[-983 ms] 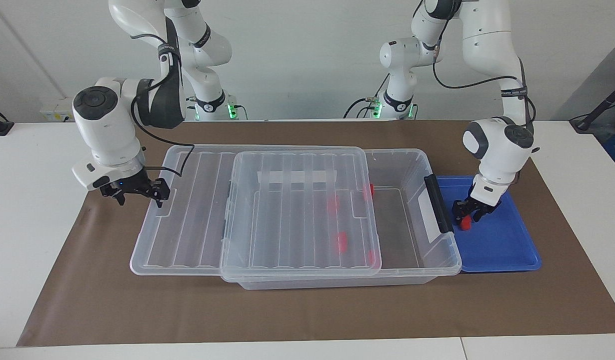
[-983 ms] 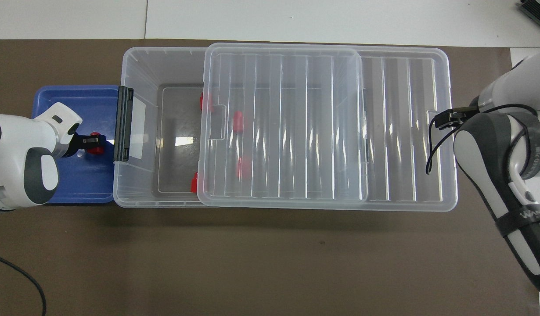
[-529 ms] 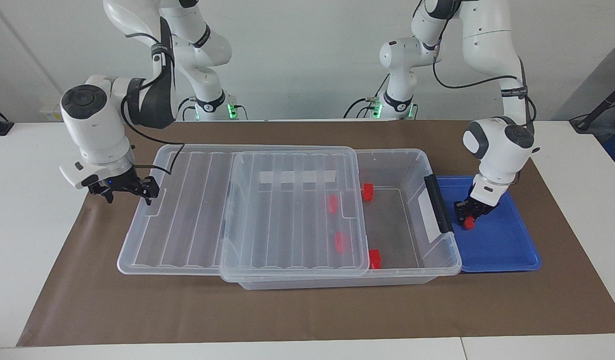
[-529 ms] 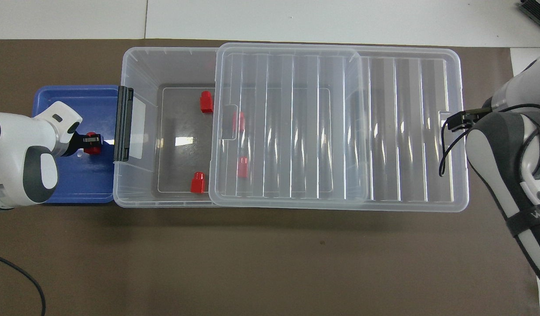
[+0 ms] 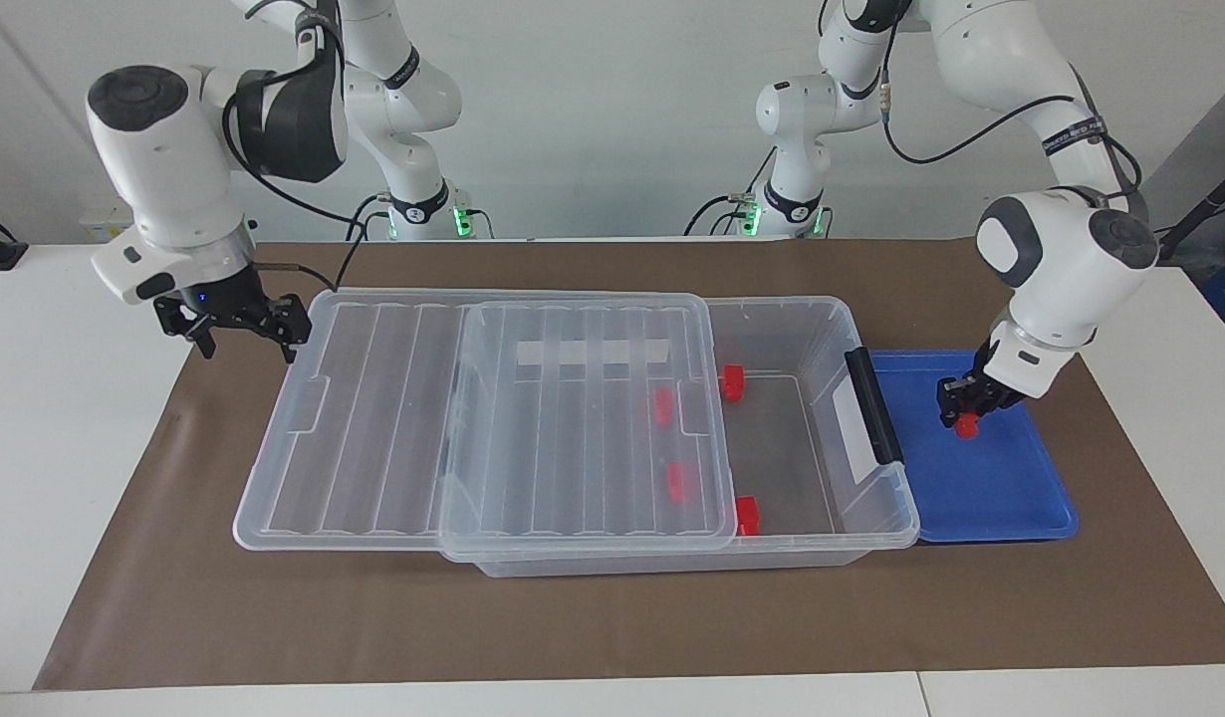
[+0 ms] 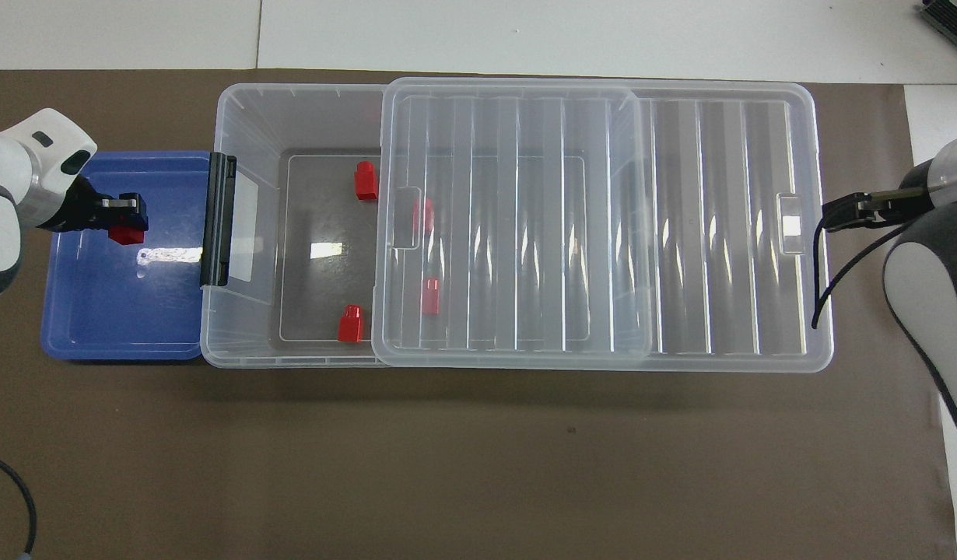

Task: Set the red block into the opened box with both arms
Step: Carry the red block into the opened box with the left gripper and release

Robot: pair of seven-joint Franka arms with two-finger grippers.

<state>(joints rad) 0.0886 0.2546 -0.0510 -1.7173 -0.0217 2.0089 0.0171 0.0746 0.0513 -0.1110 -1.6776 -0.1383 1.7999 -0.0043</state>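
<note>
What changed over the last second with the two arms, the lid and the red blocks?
The left gripper closed on the red block and raised it off the blue tray. The right gripper slid the lid farther toward the right arm's end, uncovering more of the box, then let go and rose. The four blocks in the box stayed put.

Left arm bent low, wrist tilted down, left end effector (image 5: 964, 408) pinched tight on red block (image 5: 966, 427), right arm crooked high, right end effector (image 5: 236, 321) spread wide, holding nothing
</note>
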